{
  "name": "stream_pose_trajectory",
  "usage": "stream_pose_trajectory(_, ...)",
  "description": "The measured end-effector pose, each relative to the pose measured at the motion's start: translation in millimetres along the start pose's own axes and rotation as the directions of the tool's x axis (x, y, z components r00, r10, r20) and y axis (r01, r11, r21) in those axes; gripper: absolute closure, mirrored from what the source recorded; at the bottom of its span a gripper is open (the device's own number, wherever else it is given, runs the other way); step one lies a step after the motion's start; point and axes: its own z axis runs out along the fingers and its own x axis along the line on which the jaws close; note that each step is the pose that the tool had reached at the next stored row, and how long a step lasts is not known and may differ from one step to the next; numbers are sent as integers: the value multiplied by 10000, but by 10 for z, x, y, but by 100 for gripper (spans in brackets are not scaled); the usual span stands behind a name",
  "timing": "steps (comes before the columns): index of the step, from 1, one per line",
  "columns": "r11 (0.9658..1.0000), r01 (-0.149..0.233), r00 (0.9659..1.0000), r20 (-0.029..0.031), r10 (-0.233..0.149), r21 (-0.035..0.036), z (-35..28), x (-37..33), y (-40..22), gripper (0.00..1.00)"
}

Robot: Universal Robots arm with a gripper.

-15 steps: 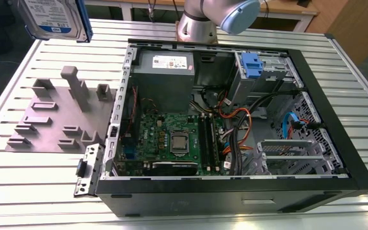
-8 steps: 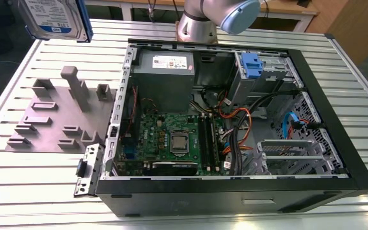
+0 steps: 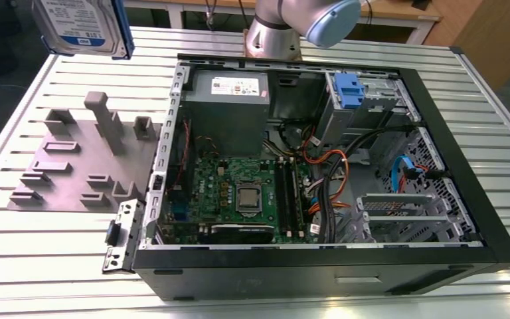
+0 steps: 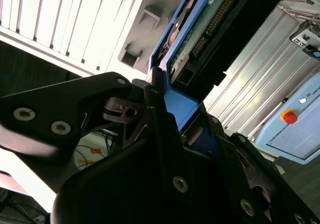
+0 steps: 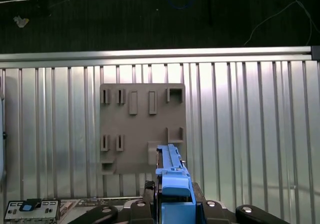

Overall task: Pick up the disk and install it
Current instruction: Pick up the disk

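Observation:
The disk point(image 3: 82, 26) hangs in the air at the exterior view's far left, above the table and off to the side of the open computer case point(image 3: 432, 126). Its white-and-blue label faces the camera, and a blue rail runs down its edge. In the second wrist view the gripper point(image 4: 170, 109) is shut on the disk point(image 4: 210, 29), with black fingers point(image 4: 155, 109) clamped on the blue carrier rail. The first wrist view shows the disk point(image 5: 172, 174) edge-on, sticking out of the gripper point(image 5: 172, 209) over the grey fixture plate point(image 5: 142, 129).
The grey fixture plate point(image 3: 78, 159) with upright posts lies on the slatted metal table beside the case. Inside the case are a grey power supply point(image 3: 226, 100), a green motherboard point(image 3: 237, 193), orange and blue cables, and a bay with a blue carrier point(image 3: 348, 93). The arm's base point(image 3: 281, 26) stands behind the case.

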Motion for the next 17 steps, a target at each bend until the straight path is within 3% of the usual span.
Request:
stream_pose_trajectory(4, 10000, 0, 10000, 0, 0, -5, -1, 2, -55, 64)
stream_pose_trajectory(12, 10000, -2, 10000, 1, 2, -5, -6, 107, -73, 64)
stream_pose_trajectory(17, 10000, -3, 10000, -1, 3, -6, -8, 110, -121, 64)
